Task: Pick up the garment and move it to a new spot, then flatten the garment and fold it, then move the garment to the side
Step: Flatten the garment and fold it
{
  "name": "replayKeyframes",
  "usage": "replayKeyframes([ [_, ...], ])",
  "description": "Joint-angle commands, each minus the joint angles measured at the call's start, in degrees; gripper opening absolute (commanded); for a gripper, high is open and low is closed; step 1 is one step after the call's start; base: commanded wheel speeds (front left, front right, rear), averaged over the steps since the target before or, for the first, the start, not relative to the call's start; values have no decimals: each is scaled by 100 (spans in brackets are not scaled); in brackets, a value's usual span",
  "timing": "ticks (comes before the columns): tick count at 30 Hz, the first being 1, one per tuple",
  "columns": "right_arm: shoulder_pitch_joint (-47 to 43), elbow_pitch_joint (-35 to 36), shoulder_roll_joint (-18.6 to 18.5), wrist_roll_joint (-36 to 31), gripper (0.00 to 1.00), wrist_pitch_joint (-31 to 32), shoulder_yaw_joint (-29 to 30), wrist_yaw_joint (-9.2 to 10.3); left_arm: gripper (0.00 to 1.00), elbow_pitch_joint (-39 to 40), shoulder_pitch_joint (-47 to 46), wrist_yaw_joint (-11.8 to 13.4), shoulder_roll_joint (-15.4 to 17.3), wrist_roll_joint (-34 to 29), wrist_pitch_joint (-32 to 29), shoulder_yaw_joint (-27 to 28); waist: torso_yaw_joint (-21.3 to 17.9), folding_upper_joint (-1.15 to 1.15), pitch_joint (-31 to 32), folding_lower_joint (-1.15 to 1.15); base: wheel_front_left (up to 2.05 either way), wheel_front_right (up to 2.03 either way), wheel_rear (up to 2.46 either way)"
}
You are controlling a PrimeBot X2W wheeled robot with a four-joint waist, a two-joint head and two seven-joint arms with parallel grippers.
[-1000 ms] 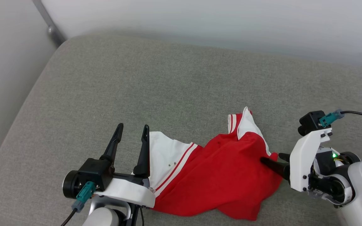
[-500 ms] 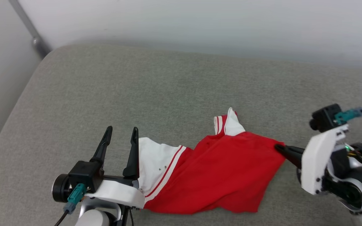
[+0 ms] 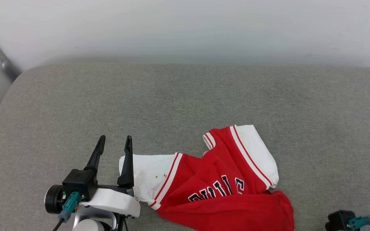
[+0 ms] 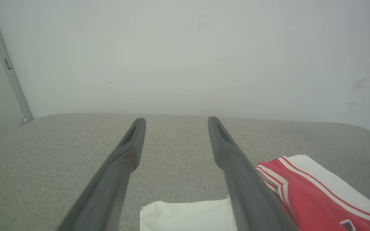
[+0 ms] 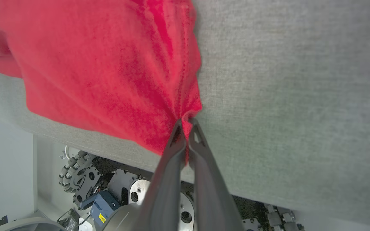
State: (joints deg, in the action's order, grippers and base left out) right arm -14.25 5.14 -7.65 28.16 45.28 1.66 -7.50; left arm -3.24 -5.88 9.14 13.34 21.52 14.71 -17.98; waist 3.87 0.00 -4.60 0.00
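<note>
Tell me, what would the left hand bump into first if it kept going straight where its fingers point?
The left hand points across the grey cushion; the way looks free, probably until the white wall. The garment lies to its right.

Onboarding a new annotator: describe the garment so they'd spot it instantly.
Start from the wide grey cushion under the white wall. Near its front edge, right of the open left gripper, lies the garment, crumpled, one red corner pinched by the right gripper. It's the one piece of cloth there: red body, white sleeves, striped trim, black lettering.
</note>
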Motion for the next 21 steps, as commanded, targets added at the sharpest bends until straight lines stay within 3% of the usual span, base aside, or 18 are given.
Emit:
replayKeyframes([
  [1, -61, -146, 86, -113, 100, -180, -32, 3, 100, 18, 67, 29, 22, 30, -24, 19, -64, 0, 13, 0, 0, 0, 0],
  [8, 410, 63, 133, -448, 100, -2052, 249, 3, 100, -5, 115, 57, 98, 62, -120, 11, -146, 0, 145, 0, 0, 0, 0],
  [11, 667, 16, 139, -619, 100, -2531, 512, 2, 100, -3, 135, 86, 108, 75, -156, 1, -131, 0, 197, 0, 0, 0, 0],
  [16, 1352, -373, 60, -756, 100, -2392, 831, 2, 100, 24, 142, 90, 109, 71, -167, -32, -62, 0, 199, 0, 0, 0, 0],
  [21, 2124, -1134, -180, -633, 100, -1528, 696, 3, 100, 53, 9, 65, 48, 49, -145, -105, 170, 0, 46, 0, 0, 0, 0],
])
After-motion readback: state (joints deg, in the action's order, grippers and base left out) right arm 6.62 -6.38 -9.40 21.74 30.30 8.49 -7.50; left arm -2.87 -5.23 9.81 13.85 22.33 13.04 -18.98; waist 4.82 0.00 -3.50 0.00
